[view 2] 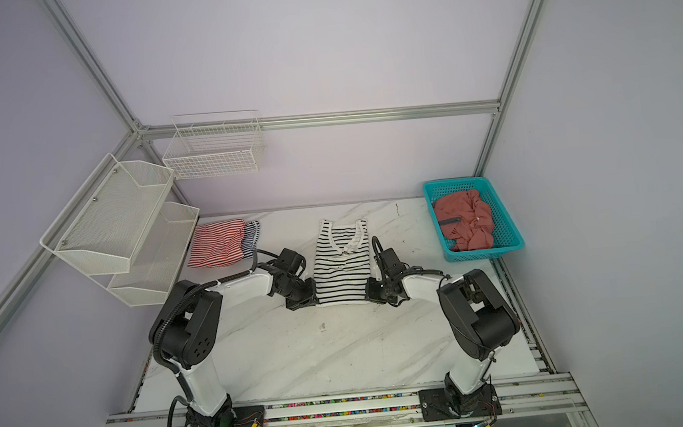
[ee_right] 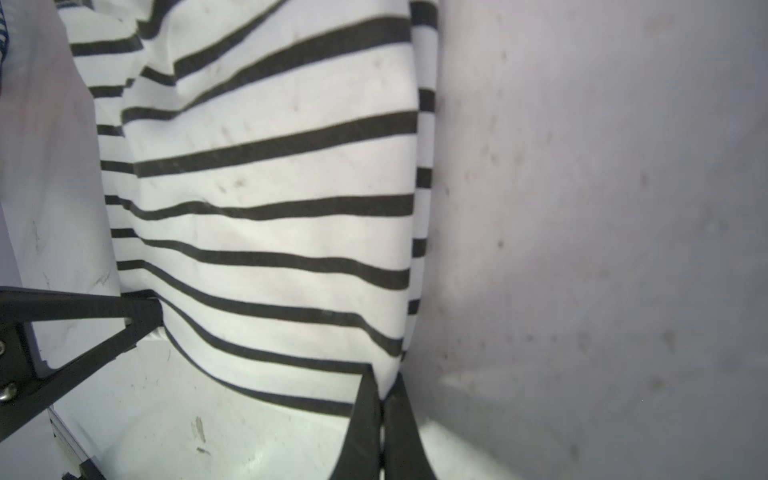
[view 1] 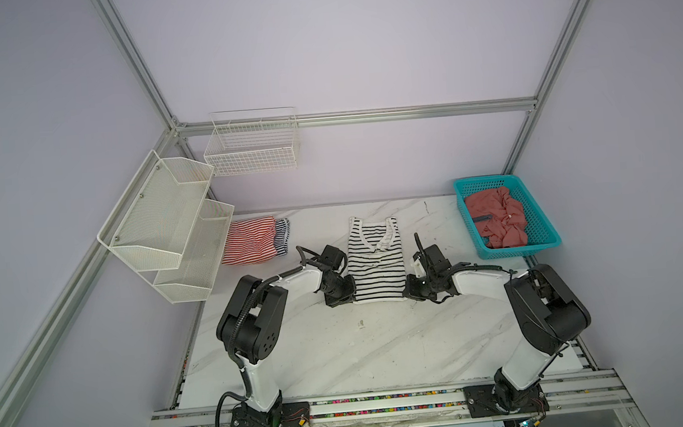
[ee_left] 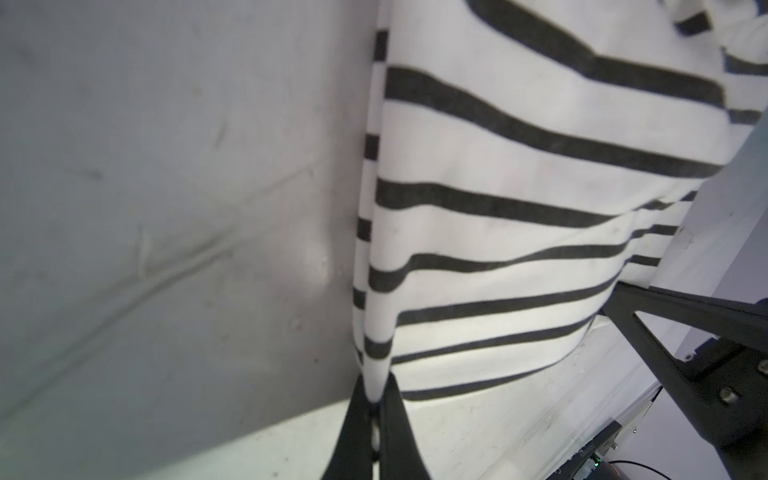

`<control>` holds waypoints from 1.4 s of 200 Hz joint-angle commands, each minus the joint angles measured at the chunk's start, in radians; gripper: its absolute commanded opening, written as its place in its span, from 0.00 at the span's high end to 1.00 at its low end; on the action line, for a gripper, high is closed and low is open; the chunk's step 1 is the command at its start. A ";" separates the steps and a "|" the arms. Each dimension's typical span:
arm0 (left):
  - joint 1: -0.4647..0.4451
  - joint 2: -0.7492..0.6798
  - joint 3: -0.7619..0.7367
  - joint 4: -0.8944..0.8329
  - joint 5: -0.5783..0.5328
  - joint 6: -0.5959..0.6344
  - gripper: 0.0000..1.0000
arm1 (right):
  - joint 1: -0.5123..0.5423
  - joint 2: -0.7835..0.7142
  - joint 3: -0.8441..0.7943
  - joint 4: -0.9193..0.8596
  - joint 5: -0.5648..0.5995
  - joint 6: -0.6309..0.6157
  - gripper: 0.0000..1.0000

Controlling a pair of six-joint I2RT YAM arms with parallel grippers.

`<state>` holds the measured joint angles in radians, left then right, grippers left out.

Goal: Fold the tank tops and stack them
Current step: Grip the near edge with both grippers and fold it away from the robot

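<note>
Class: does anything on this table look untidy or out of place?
The salmon-red top sits crumpled in the turquoise basket, unfolded. The navy-striped top pokes out unevenly beside the red-striped top. The black-striped top lies flat, slightly wrinkled.

Tank tops: four counted. One black-striped white tank top [view 1: 377, 261] lies mid-surface on the marble table [view 1: 363, 346]. One red-white striped tank top [view 1: 248, 240] and one navy-white striped tank top [view 1: 282, 236] lie touching at the far left corner. One salmon-red tank top [view 1: 499, 221] sits crumpled inside the turquoise plastic basket [view 1: 520, 249].
Plastic baskets: one, at the far right corner.
Wall-mounted holders: two, namely one white wire basket [view 1: 251, 146] and one two-tier white mesh shelf [view 1: 165, 220].
Robot arms: two, the left arm [view 1: 256, 313] and the right arm [view 1: 547, 306].
</note>
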<state>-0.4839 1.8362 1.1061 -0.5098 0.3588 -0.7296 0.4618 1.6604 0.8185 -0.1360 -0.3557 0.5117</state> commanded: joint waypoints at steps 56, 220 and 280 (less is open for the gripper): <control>-0.146 -0.318 -0.245 -0.026 -0.074 -0.213 1.00 | 0.124 -0.398 -0.235 -0.044 0.043 0.244 1.00; -0.196 -0.432 0.141 -0.174 -0.211 -0.122 1.00 | 0.186 -0.551 -0.027 -0.241 0.228 0.354 1.00; -0.163 -0.320 0.264 -0.173 -0.199 -0.074 1.00 | 0.136 -0.459 0.085 -0.238 0.267 0.302 1.00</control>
<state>-0.6579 1.5105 1.2472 -0.6830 0.1677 -0.8513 0.6182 1.1793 0.8532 -0.3569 -0.1307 0.8330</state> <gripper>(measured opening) 0.047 0.047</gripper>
